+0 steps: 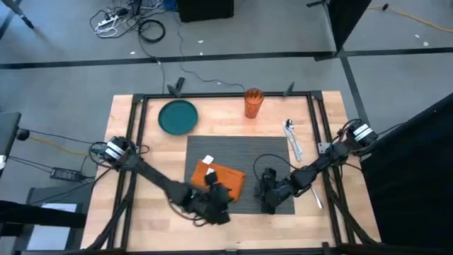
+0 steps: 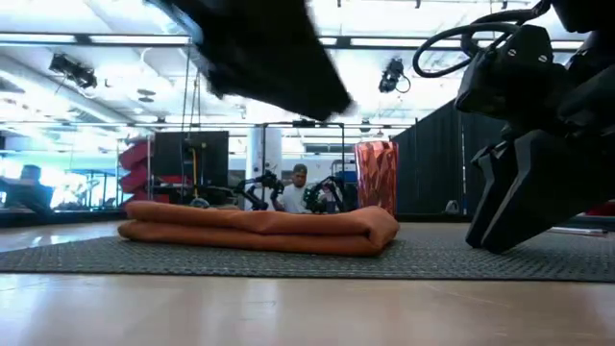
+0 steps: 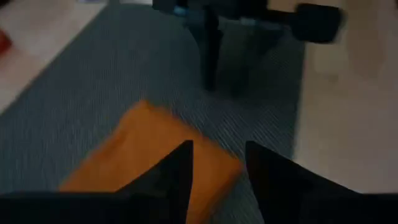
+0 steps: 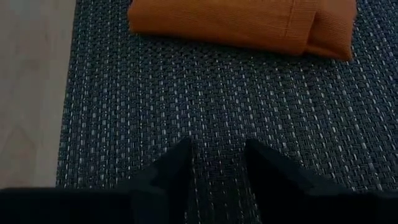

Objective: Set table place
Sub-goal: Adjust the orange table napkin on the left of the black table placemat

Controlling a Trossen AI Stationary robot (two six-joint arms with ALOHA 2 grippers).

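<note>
Placemat [image 1: 241, 173], dark grey and ribbed, lies at the table's [image 1: 127, 227] near middle, seen from above: one mat, one orange napkin [image 1: 225, 178] on it, one teal plate [image 1: 178, 117], one cup [image 1: 253, 103].

Wrist views: left gripper [image 3: 217, 168] parted over the napkin; right gripper [image 4: 217, 165] parted, empty, above the weave.

Grey floor [image 1: 64, 85] w/ cables [image 1: 131, 25], black curtain [image 2: 428, 163], ceiling strip lights [image 2: 96, 40]
</note>
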